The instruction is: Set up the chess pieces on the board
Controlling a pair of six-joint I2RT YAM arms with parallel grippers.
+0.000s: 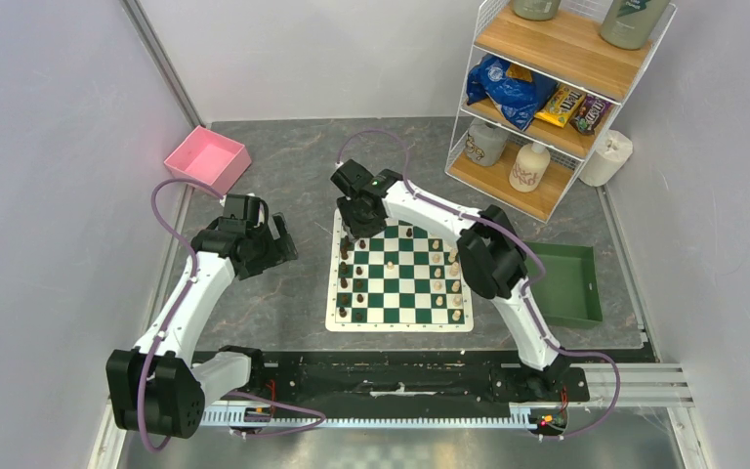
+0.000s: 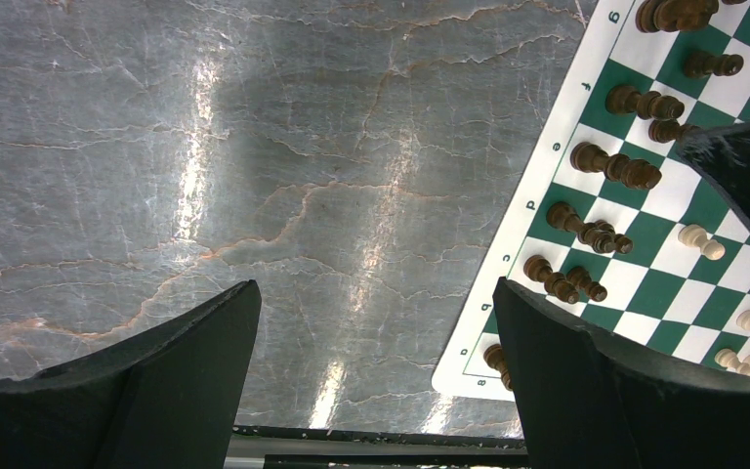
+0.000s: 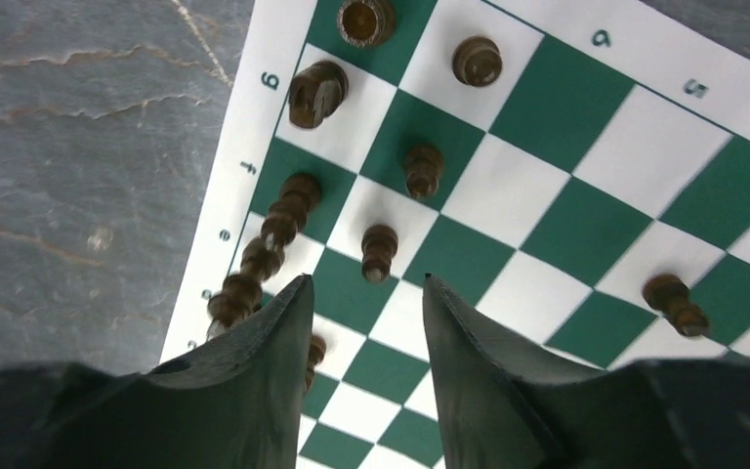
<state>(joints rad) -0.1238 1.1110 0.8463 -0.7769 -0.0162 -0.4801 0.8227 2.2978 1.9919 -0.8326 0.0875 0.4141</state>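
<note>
The green-and-white board (image 1: pixel 405 293) lies at the table's middle. Dark brown chess pieces (image 1: pixel 345 266) stand in its two left columns and pale pieces (image 1: pixel 454 285) in its two right columns; a few stand further in. My right gripper (image 1: pixel 356 231) hangs over the board's far left corner. In the right wrist view it (image 3: pixel 365 285) is open and empty, with a dark pawn (image 3: pixel 379 251) just beyond the tips. My left gripper (image 1: pixel 279 244) is left of the board. In the left wrist view it (image 2: pixel 373 293) is open and empty over bare table, with the board's edge (image 2: pixel 547 166) to its right.
A pink bin (image 1: pixel 207 158) sits at the far left. A plain green tray (image 1: pixel 566 283) lies right of the board. A wire shelf (image 1: pixel 547 98) with snacks and jars stands at the far right, with a white roll (image 1: pixel 607 156) beside it. Grey walls close both sides.
</note>
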